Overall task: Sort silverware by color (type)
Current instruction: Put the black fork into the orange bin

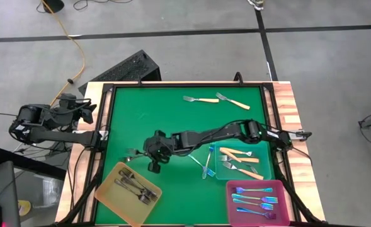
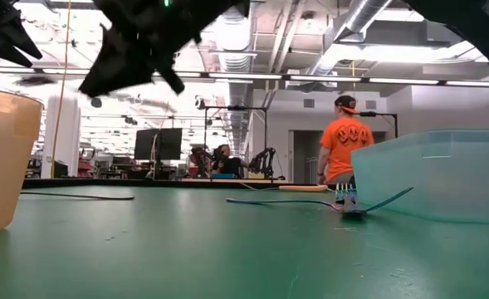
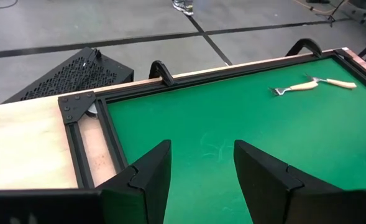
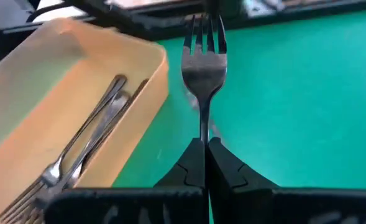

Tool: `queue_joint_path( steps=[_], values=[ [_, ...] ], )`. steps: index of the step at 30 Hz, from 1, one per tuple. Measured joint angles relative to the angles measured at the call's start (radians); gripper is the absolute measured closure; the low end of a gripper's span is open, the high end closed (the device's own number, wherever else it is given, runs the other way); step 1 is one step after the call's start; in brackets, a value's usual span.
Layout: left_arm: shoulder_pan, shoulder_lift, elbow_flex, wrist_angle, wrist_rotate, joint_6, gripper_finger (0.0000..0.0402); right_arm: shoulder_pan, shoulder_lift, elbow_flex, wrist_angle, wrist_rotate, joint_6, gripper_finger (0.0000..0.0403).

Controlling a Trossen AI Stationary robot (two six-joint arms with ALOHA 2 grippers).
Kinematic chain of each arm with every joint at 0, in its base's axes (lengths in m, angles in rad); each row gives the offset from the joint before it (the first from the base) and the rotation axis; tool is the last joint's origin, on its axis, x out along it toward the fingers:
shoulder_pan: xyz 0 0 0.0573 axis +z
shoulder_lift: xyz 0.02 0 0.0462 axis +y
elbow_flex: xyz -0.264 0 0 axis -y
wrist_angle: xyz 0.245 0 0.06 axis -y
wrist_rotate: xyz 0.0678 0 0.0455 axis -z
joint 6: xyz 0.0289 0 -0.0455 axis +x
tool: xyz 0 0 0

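Note:
My right gripper (image 1: 148,150) reaches over the green mat's near left part and is shut on a dark-grey metal fork (image 4: 202,56), just beyond the yellow tray (image 1: 127,189). The tray holds several grey forks (image 4: 83,155). Two cream-handled forks (image 1: 201,99) lie flat on the mat at the far side. Blue forks (image 1: 207,162) lie by the teal tray (image 1: 268,170), one leaning on its wall (image 2: 377,202). My left gripper (image 3: 201,162) hangs open above the table's left edge, with nothing between its fingers. My right gripper pinches the dark-grey fork's handle (image 4: 202,127) between its two fingers, which lie along the fork; the handle's rear end is hidden between them. The fingers slant down from the table's right side. The fork sticks out ahead, tines toward the left edge, clear of the mat.
The teal tray holds cream-handled forks (image 1: 240,154). A pink tray (image 1: 230,200) at the near right holds iridescent forks (image 1: 254,200). A black raised frame (image 3: 102,118) rims the mat. The mat's middle and far left are bare green. A person in orange (image 2: 346,149) stands far behind the table.

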Motion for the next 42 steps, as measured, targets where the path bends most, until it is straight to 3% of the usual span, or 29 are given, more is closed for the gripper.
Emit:
queue_joint_path(
  steps=[5, 9, 15, 27, 42],
  values=[
    [0.0, 0.0, 0.0, 0.0, 0.001, 0.016, 0.0243, -0.003, 0.0, 0.127, -0.077, 0.084, 0.019, 0.0384],
    [0.0, 0.0, 0.0, 0.0, 0.037, 0.018, 0.0243, 0.012, 0.0, 0.183, -0.011, 0.096, 0.11, 0.0384],
    [0.0, 0.0, 0.0, 0.0, 0.063, 0.043, 0.0243, 0.072, 0.0, 0.185, 0.213, 0.101, 0.153, 0.0384],
    [0.0, 0.0, 0.0, 0.0, 0.103, 0.187, 0.0243, 0.172, 0.095, 0.186, 0.528, 0.227, 0.138, 0.0384],
    [0.0, 0.0, 0.0, 0.0, 0.103, 0.257, 0.0243, 0.225, 0.251, 0.183, 0.621, 0.272, 0.445, 0.0384]
  ],
)
